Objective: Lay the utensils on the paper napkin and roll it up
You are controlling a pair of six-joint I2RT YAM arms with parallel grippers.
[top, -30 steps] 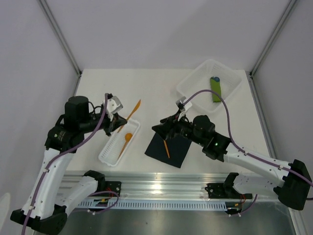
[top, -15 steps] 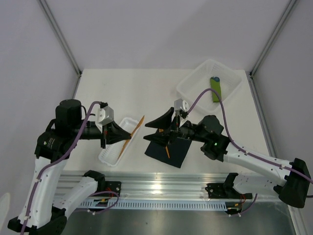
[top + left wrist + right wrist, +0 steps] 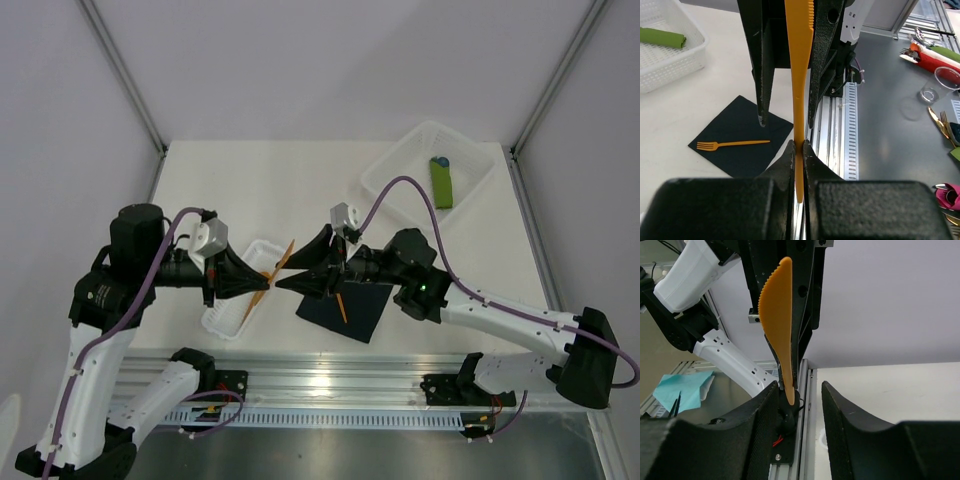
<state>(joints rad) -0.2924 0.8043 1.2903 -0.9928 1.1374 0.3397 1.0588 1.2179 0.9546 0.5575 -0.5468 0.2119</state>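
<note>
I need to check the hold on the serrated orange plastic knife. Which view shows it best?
Left wrist: the left gripper pinches the serrated orange plastic knife at its handle end. Top external shows just an orange sliver; right wrist shows its blade and handle.

From above, the left gripper [image 3: 263, 279] covers part of the white tray [image 3: 224, 312], and the right gripper [image 3: 285, 275] hides the far-left corner of the black napkin [image 3: 366, 306]. The handle end of the orange knife [image 3: 799, 75] sticks out past the left fingers [image 3: 786, 165].

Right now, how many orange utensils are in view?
3: knife pinched in the left end effector, fork on the napkin, spoon in the tray, partly hidden behind that end effector.
</note>
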